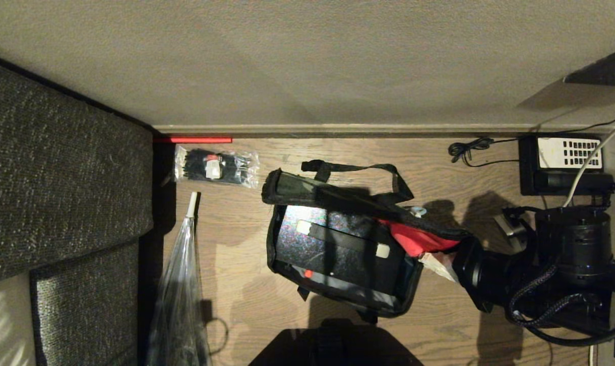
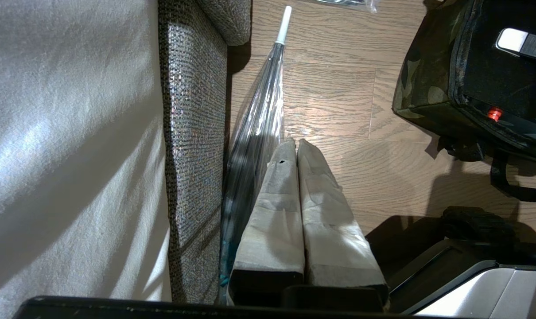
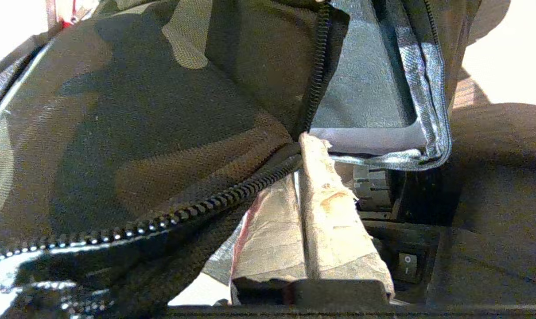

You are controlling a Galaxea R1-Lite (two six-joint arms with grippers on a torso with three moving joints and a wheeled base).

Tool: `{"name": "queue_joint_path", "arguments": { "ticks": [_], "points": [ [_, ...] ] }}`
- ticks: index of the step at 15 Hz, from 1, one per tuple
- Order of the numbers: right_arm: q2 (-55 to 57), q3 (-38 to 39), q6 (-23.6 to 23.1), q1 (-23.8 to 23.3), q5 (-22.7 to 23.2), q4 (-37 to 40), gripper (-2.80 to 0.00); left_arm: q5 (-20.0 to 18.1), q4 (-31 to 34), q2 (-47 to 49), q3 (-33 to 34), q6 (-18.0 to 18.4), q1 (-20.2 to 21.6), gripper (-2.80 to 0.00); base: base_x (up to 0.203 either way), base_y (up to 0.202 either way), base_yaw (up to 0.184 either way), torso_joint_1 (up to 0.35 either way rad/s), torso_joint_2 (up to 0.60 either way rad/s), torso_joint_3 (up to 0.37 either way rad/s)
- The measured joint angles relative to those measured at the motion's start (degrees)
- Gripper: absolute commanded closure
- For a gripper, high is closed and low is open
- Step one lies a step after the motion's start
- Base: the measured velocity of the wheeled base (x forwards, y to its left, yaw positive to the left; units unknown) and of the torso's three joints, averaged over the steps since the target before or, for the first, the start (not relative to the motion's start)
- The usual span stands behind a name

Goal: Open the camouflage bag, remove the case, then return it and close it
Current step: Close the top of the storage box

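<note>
The sofa (image 1: 58, 193) fills the floor's (image 1: 236, 254) far side from the right tool (image 3: 301, 141). The camouflage bag (image 1: 409, 290) lies open just before that tool, lid half raised, the case (image 1: 338, 244) inside. The tool's taped fingers (image 3: 330, 212) are pinched on the lid's zip edge. A telephone (image 1: 561, 162) sits beside its arm. The left tool (image 2: 297, 144), fingers together, hangs by a clear umbrella (image 2: 254, 128); a packet (image 1: 216, 166) lies beyond.

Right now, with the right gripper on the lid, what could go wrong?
1. Right gripper, shut at the lid's zip edge, may slip off the thin fabric.
2. Pulling the lid could drag the camouflage bag across the floor.
3. The case sits snug; its strap handle could snag the lid.
</note>
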Motion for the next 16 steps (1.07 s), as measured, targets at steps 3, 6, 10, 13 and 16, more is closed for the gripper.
{"name": "queue_joint_path", "arguments": {
  "ticks": [3,6,10,13,16],
  "points": [
    [0.14,-0.02,-0.14,0.42,-0.09,0.13,-0.26,0.02,0.00,0.00,0.00,-0.02,0.02,0.00,0.000,0.000,0.000,0.000,0.00,0.000],
    [0.56,0.63,-1.74,1.59,0.10,1.84,-2.80,0.00,0.00,0.00,0.00,-0.01,0.02,0.00,0.000,0.000,0.000,0.000,0.00,0.000],
    [0.60,2.90,-1.92,7.08,0.04,1.41,-2.80,-0.01,0.00,0.00,0.00,0.00,-0.01,0.00,0.000,0.000,0.000,0.000,0.00,0.000],
    [0.79,4.10,-1.88,9.40,-1.11,1.33,-2.80,-0.01,0.00,0.00,0.00,-0.02,0.00,0.00,0.000,0.000,0.000,0.000,0.00,0.000],
    [0.95,3.76,-1.90,9.79,-2.41,1.77,-2.80,0.00,0.00,0.00,0.00,0.00,0.00,0.00,0.000,0.000,0.000,0.000,0.00,0.000]
  ]
}}
